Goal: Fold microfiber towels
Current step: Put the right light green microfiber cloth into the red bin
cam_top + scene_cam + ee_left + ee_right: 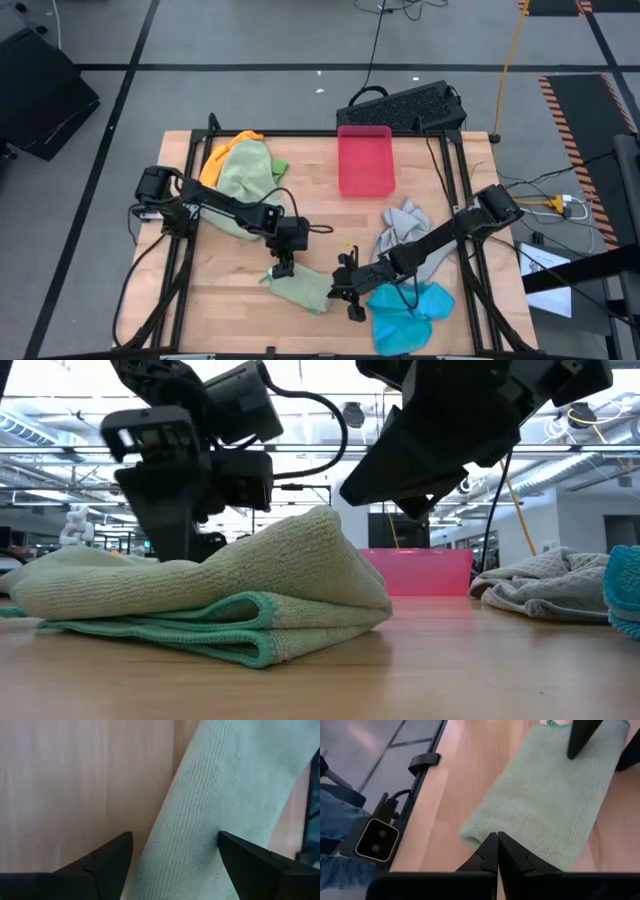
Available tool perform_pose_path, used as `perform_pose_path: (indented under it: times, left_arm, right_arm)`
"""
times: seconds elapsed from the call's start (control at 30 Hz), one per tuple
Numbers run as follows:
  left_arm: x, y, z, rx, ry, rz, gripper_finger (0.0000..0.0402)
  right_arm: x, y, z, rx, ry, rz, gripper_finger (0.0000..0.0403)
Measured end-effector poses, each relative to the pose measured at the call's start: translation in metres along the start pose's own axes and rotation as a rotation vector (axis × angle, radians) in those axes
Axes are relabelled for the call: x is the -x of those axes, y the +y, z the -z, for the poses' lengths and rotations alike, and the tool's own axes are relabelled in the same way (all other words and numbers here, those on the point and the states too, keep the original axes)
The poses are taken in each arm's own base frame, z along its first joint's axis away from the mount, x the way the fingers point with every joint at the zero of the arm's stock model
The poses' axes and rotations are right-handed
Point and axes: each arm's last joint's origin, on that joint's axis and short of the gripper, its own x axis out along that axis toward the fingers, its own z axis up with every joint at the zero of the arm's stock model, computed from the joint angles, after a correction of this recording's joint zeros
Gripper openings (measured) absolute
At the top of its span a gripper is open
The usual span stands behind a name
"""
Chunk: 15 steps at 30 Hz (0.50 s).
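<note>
The sage towel [303, 288] sits folded near the front edge of the worktop [230, 300], pretty much in the middle, a long narrow bundle with its long axis running left-right and a bit skewed. From table height it looks doubled over, teal hem showing along the lower layer, top layer humped up.

Only the left claw is down at it; the right one hovers above. The left claw [283, 268] hangs over the towel's left end with its fingers spread wide, one over the cloth and one just off its edge over bare table, nothing pinched as far as I can see. In its wrist view the cloth runs right up the gap between the two fingers, so the towel lies dead ahead and under it. The right claw [347, 293] is at the opposite end, fingers pressed fully together, tip above the towel's edge, not touching it. I'd say the left one is better placed for any next pinch, since it's already straddling an edge of the cloth.

Around it: a blue towel [408, 312] just beside the right arm, a grey one [402, 225] behind that, a pale green and orange heap [240, 165] at the back left, and a pink tray [365, 160] at the back middle. Nothing lies between the claws and the sage towel, though the blue one is close enough that the right arm could drag it.
</note>
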Motion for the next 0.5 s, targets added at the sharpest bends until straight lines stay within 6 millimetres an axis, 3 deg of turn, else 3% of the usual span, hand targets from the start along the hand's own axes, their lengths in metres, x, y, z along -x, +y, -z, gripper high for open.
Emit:
perform_pose_path:
  times: [0.13, 0.23, 0.37, 0.5]
  left_arm:
    - [-0.0044, 0.0003, 0.0017, -0.047, 0.022, 0.006, 0.0286]
    - [-0.0046, 0.0002, 0.0018, -0.085, 0.024, 0.012, 0.0252]
    - [-0.0052, -0.0008, 0.0028, -0.170, 0.030, 0.024, 0.0171]
    - [-0.0080, -0.0031, 0.0070, -0.208, 0.068, 0.081, 0.0063]
  right_arm:
    - [0.0017, 0.0007, -0.0013, -0.019, -0.002, -0.002, 0.0000]
    - [0.0015, 0.0005, -0.0010, -0.026, 0.000, -0.001, 0.0000]
    - [0.0016, 0.0005, -0.0012, -0.035, -0.002, -0.001, 0.0000]
    - [0.0017, -0.0042, -0.0037, -0.140, -0.005, 0.005, 0.0000]
